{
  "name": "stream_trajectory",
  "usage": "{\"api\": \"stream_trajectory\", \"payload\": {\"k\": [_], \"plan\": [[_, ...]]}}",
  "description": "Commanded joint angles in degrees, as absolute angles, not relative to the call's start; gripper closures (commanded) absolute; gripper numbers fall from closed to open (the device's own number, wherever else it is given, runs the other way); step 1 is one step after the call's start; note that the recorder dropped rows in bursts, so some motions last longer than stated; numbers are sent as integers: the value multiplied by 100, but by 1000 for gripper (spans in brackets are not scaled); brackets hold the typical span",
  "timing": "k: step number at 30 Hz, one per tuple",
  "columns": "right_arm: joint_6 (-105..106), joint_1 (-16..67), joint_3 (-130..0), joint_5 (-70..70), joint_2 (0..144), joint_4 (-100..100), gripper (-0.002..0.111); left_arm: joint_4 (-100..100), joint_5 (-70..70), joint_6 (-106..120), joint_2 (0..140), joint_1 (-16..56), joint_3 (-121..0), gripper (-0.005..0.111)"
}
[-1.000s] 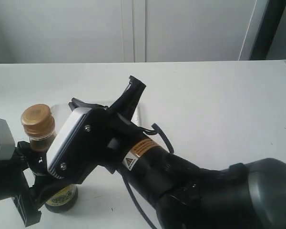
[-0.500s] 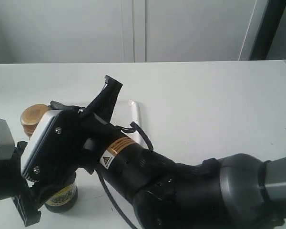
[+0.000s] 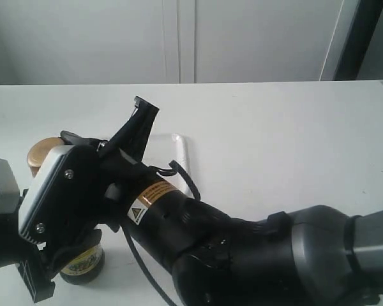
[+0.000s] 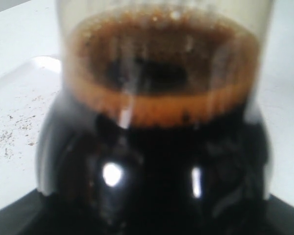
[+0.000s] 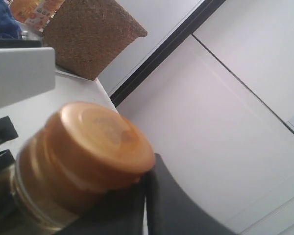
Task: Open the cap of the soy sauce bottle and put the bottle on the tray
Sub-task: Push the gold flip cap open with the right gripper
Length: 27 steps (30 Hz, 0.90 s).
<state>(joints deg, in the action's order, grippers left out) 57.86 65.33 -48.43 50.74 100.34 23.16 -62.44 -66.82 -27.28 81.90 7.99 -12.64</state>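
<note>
Found bottle (image 3: 83,262) upright near tray (image 3: 179,148), off it, clamped low in left gripper (image 3: 48,255); found right gripper (image 3: 102,124) spread wide, empty, at cap (image 3: 39,153); advise levering upward under cap rim, holding base steady; confirmed finger (image 5: 176,205) touching rim in right wrist view only; hidden behind arm in exterior view; seen liquid level only in left wrist view.

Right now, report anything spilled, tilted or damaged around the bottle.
Nothing stands out. The bottle looks upright, its cap is shut, and no liquid shows on the table. The tray carries only a few dark specks.
</note>
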Motion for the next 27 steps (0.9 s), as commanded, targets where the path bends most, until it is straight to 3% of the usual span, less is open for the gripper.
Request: {"api": "stream_trajectory", "payload": {"k": [1,14,27], "plan": [[5824,6622,-4859,5042,9888,2246,108,-6311,-6634,-2673,8202,832,-1250,107],[6565,7299,-4870,5507,9628,2268,108,-6308,-6623,-2673,8202,832,-1250,107],[5820,7192,-4878,5434,9360,2791,108,-6308,-6611,-2673,8202,832,-1250,107]]}}
